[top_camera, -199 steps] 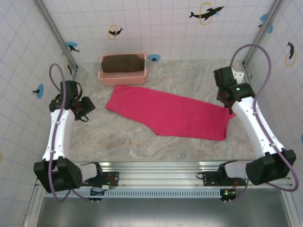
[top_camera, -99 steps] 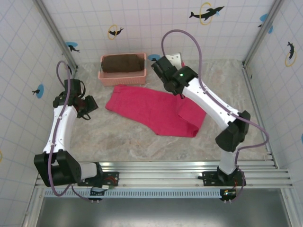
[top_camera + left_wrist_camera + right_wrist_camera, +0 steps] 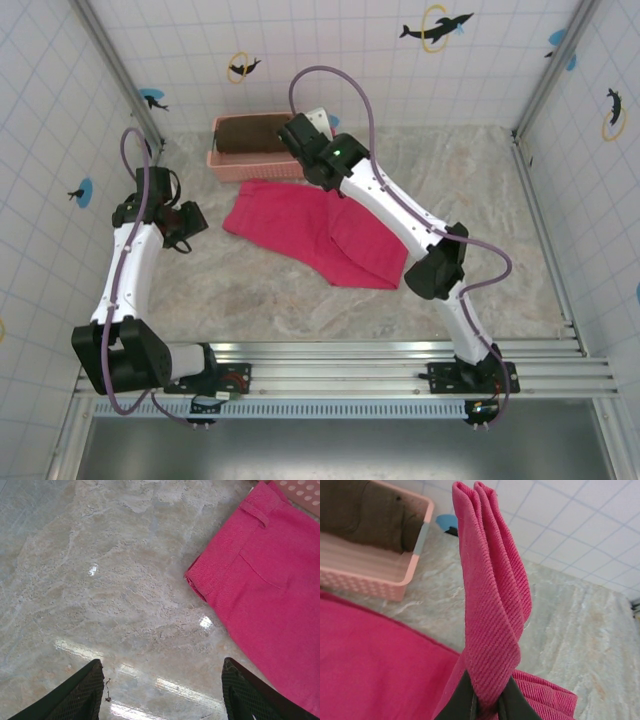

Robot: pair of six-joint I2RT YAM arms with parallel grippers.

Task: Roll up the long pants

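Left end effector spread wide, gripping nothing, both dark fingertips low in the wrist view. Hangs over bare marbled bench, near the left edge of the long pants but apart from them.

Just to the right in that wrist view, waistband corner of the long pants flat on the bench, belt loop and a pocket seam visible, a perforated corner of the pale pink basket at the top edge.

From above, basket at the back of the bench beside the pants' upper edge, dark brown folded cloth lying inside. Pants spread flat in front of it, slanting toward the near right, the right-hand part doubled back over itself in a second layer.

Right end effector reaching in from the right, near the basket's right end, pinched shut on a fold of the magenta fabric. Fabric strip standing up from between the fingers in the wrist view, several layers thick, the rest of the pants lying flat below to the left.
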